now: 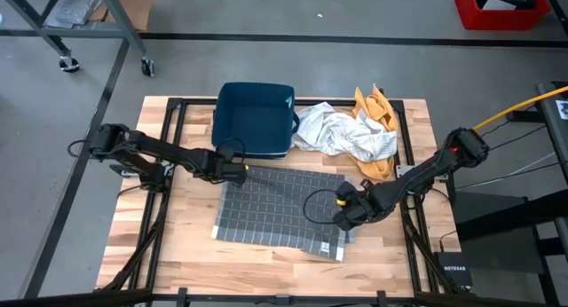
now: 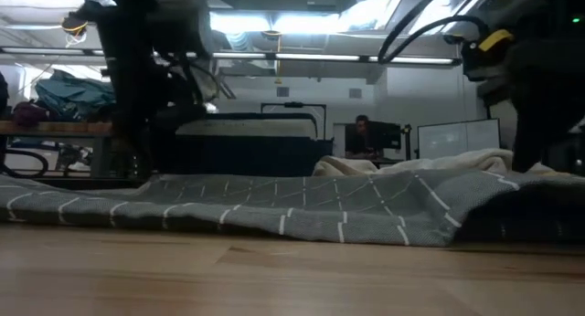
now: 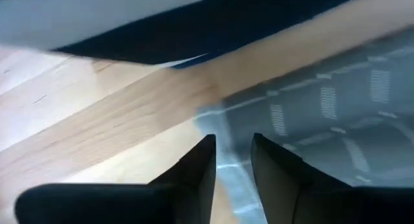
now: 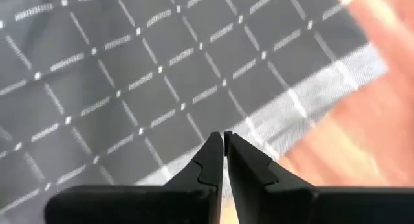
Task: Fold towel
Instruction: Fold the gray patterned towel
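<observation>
Grey towel point(image 1: 280, 214) lies flat mid-desk — left tool point(image 1: 238, 172) apart at its far-left corner, right tool point(image 1: 344, 215) together, empty. Next: grasp corners.

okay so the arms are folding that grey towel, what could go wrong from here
The left claw is part open at the grey towel's far-left corner by the blue bin; if it lets go early, that corner could flop back unfolded.

The right claw is shut over the near-right edge; whether it holds cloth is unclear, so a pull might slip.

The crumpled cloths lie close behind and could snag.
</observation>
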Robot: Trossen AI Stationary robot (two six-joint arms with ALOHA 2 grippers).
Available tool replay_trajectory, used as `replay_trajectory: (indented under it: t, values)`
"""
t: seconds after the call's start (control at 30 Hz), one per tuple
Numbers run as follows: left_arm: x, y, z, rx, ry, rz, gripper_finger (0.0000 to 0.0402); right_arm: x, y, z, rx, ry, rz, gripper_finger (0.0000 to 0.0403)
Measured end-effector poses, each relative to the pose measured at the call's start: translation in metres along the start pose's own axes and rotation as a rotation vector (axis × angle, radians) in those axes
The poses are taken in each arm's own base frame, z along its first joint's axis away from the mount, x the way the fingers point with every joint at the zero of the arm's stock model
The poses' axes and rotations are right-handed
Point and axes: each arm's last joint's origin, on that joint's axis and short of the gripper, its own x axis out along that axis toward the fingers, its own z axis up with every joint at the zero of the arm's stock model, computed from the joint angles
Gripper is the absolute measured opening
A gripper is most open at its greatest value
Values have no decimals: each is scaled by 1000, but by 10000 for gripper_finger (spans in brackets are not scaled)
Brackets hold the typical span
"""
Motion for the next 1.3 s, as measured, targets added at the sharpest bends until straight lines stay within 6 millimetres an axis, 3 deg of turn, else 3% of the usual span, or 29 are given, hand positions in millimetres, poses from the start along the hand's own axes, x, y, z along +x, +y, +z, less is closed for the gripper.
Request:
replay_trajectory:
  t: [0.47, 0.7, 0.93, 1.03, 1.3]
  values:
    - [-43, -16, -1, 44, -135, -339, 70, -1, 0, 0, -16, 9, 4, 26]
    - [-55, -32, -6, 250, -212, -492, 70, -1, -1, 1, -61, -3, -1, 26]
    - [-58, -35, -9, 350, -245, -507, 70, 4, -11, 11, 40, 158, -12, 30]
    - [-57, -35, -9, 350, -244, -506, 70, 6, -15, 18, 77, 200, -5, 54]
    - [-58, -35, -9, 362, -247, -505, 70, 12, -27, 36, 173, 221, -12, 164]
